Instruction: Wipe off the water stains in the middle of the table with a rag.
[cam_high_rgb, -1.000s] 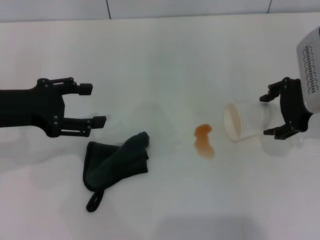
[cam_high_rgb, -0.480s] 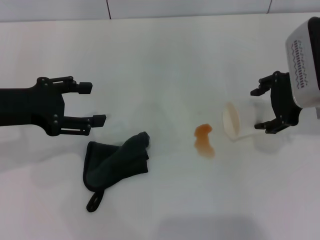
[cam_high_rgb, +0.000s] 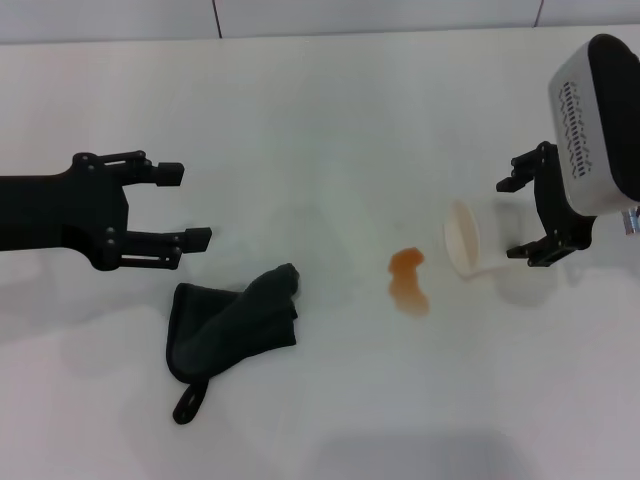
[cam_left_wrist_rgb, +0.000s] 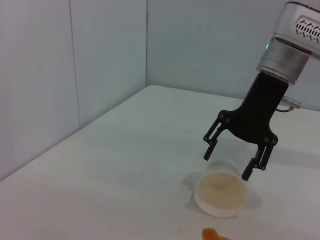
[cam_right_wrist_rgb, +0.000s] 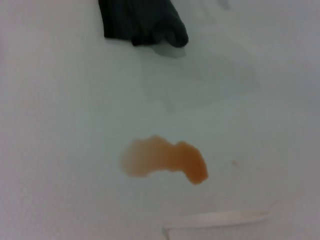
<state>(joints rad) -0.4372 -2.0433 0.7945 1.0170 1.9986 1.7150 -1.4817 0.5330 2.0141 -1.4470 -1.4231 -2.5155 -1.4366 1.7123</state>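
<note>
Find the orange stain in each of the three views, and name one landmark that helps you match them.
Head view: stain mid-table, between rag and cup.
Left wrist view: only its tip shows at the bottom edge, below the cup.
Right wrist view: centre, rag at the top.
Shared landmark: the cup beside the stain.

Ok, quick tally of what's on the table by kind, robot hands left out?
Rag: 1, dark, crumpled, near the left hand.
Cup: 1, on its side by the right hand.
Water stains: 1 orange-brown blotch between them.
Total: 3 on the table.
</note>
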